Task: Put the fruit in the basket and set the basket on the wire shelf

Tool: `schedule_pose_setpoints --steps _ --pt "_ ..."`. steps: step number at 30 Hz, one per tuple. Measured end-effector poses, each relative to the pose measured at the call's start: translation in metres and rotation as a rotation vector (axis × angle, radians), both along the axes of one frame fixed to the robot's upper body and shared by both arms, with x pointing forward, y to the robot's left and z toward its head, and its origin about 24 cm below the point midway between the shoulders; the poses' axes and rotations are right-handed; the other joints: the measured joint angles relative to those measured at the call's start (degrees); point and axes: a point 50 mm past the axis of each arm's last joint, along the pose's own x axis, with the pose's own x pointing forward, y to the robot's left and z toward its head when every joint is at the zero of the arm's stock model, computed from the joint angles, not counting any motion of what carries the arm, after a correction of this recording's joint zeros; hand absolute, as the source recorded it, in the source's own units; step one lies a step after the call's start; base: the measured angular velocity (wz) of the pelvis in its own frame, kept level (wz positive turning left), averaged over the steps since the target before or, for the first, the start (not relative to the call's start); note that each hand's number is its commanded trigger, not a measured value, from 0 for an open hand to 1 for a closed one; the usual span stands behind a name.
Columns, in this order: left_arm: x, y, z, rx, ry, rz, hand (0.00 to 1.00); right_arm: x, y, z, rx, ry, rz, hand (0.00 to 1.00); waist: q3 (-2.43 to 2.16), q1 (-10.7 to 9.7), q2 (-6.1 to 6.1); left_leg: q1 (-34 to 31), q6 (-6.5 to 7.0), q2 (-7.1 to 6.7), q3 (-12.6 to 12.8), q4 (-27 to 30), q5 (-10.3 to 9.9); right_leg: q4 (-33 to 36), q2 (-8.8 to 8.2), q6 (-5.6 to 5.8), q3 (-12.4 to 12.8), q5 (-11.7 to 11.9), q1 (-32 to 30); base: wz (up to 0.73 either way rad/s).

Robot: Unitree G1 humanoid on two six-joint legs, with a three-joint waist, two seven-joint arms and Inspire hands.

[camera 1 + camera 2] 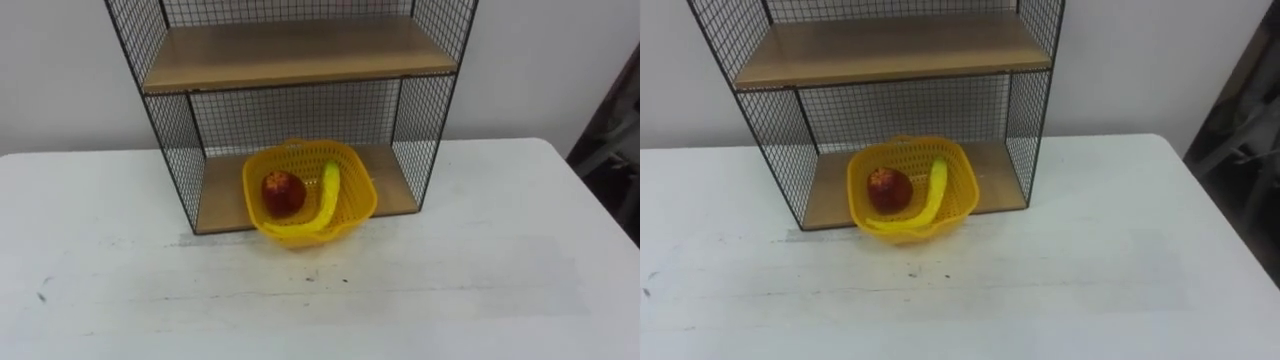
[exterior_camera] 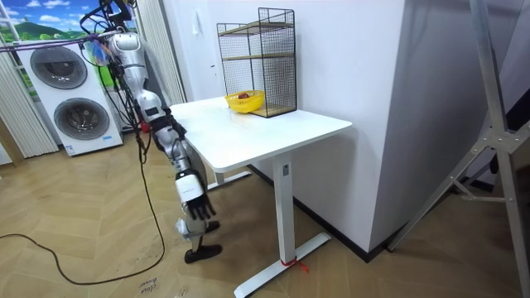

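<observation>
Okay, in the left eye view I see the yellow plastic mesh basket (image 1: 358, 195) at centre frame. It sits on the front edge of the lower wooden board (image 1: 225, 195) of the black wire shelf (image 1: 170, 140), and its front part hangs out over the white table (image 1: 450, 270). I can't tell if the front underside touches the table top.

In the basket:
- The red apple (image 1: 283, 190) is on the frame-left half.
- The yellow banana (image 1: 328, 195) is just beside it on the frame-right. It runs from the back rim down and curves along the front wall toward the left.
- Apple and banana look like they're touching or very nearly so.

The upper wooden board (image 1: 290, 55) sits across the top of the frame, bare. The shelf stands at the far edge of the table, against the pale wall.

In the room view, the robot stands on the wood floor at the table's long front side, on the room view's left and well apart from the shelf. Going by its body, the arm nearer the camera is its right one. The right hand (image 2: 195, 203) hangs low at lower centre-left, below table height. Its fingers point down, loose and apart, around nothing. Two stacked white washing machines (image 2: 58, 91) are at the upper left, behind the robot.
</observation>
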Motion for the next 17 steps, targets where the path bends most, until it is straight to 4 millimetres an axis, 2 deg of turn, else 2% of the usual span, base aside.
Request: schedule_pose_setpoints --steps 1,3,4,10,15,16,17 --pt "0.009 -0.005 0.000 0.003 -0.022 -0.036 0.00 0.007 0.006 -0.002 0.029 -0.007 0.058 0.00 0.14 0.1 -0.27 0.0 -0.08 0.04 0.1 -0.2 0.1 -0.3 0.14 0.00 0.1 0.2 0.0 0.00" --pt "0.018 -0.013 -0.002 -0.018 -0.042 -0.051 0.00 0.016 0.013 -0.003 0.066 -0.034 0.087 0.00 0.86 0.1 -0.61 -0.1 -0.19 0.14 0.2 -0.3 0.1 -0.8 0.35 -0.14 0.2 0.5 0.0 -0.04" --pt "0.022 -0.016 -0.002 -0.026 -0.053 -0.065 0.00 0.019 0.016 -0.003 0.089 -0.049 0.110 0.00 1.42 0.1 -0.72 -0.3 -0.21 0.17 0.2 -0.4 0.2 -0.9 0.40 -0.18 0.3 0.5 -0.2 -0.06" --pt "0.020 -0.019 -0.003 -0.042 -0.038 -0.093 0.00 0.019 0.026 -0.006 0.177 -0.061 0.143 0.00 1.22 0.1 -0.56 -0.9 -0.27 0.20 0.3 -0.6 0.2 -0.9 0.50 -0.20 0.6 0.6 -0.9 -0.02" --pt "-0.002 -0.018 -0.004 -0.057 0.044 -0.095 0.00 0.015 0.027 -0.006 0.197 -0.054 0.143 0.00 0.86 0.1 -0.52 -0.7 -0.27 0.21 0.4 -0.6 0.2 -0.9 0.52 -0.20 0.7 0.7 -0.7 0.00" --pt "-0.007 -0.018 -0.005 -0.069 0.073 -0.090 0.00 0.014 0.027 -0.006 0.203 -0.053 0.142 0.00 0.46 0.1 -0.11 -0.6 -0.27 0.21 0.3 -0.6 0.2 -1.0 0.52 -0.21 0.7 0.7 -0.6 0.00" --pt "-0.015 -0.019 -0.005 -0.077 0.107 -0.081 0.00 0.013 0.027 -0.006 0.205 -0.050 0.138 0.00 0.54 0.1 -0.34 -0.4 -0.27 0.21 0.3 -0.6 0.2 -1.1 0.52 -0.21 0.6 0.7 -0.3 0.00"
